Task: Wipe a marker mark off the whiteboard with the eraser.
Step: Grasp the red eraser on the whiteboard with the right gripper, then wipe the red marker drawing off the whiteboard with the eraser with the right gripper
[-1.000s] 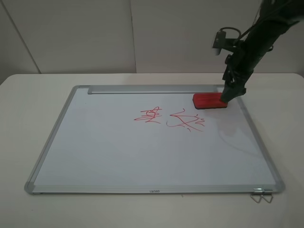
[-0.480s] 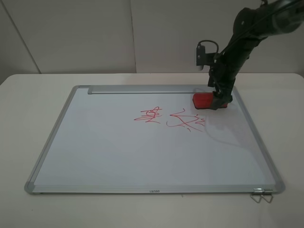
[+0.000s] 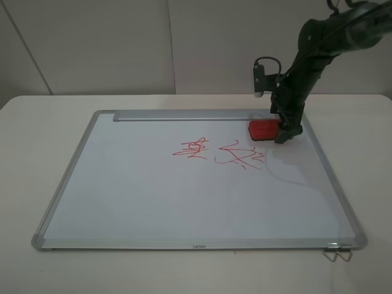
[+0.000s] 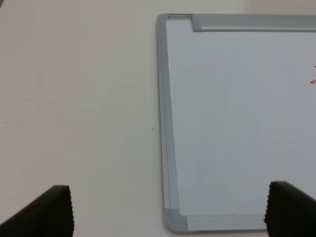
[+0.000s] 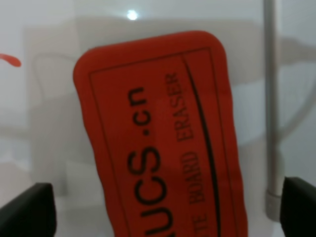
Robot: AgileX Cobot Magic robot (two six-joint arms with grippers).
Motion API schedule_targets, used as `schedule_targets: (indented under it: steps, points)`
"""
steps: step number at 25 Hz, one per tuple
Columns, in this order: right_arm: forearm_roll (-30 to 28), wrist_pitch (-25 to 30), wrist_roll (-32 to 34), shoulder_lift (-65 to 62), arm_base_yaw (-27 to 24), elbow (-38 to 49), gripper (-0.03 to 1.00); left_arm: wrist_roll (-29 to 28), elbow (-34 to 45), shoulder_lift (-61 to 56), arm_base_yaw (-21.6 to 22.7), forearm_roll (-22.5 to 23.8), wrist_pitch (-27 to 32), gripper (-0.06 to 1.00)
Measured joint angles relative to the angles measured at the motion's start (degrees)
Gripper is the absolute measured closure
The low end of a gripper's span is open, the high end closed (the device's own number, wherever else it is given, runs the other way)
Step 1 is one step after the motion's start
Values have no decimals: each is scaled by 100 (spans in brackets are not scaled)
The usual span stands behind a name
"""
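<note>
Eraser (image 5: 158, 133): I see it lying flat on the whiteboard (image 3: 122, 196), between the spread jaws of my right gripper (image 3: 286, 133), with a gap on each side. Its lettering reads "UCS.cn" and "BOARD ERASER". Marker mark (image 3: 193, 149): mid-board, well apart from those jaws. Left gripper (image 4: 168, 212): jaws released, above a board corner.

The whiteboard's (image 4: 237, 123) grey-capped corner lies on the pale surface (image 4: 74, 98) between the wide-apart jaws; a sliver of the red marker mark (image 4: 313, 79) shows farther out.
</note>
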Motion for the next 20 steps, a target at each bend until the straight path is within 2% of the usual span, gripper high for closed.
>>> schedule_targets:
  steps: [7,11,14,20]
  points:
    - [0,-127,0,153,0,0,15,0,0,0,0,0,0,17]
    - [0,-149,0,153,0,0,27,0,0,0,0,0,0,17]
    - [0,-118,0,153,0,-5,46,0,0,0,0,0,0,17]
    - [-38,-27,0,153,0,-18,45,0,0,0,0,0,0,17]
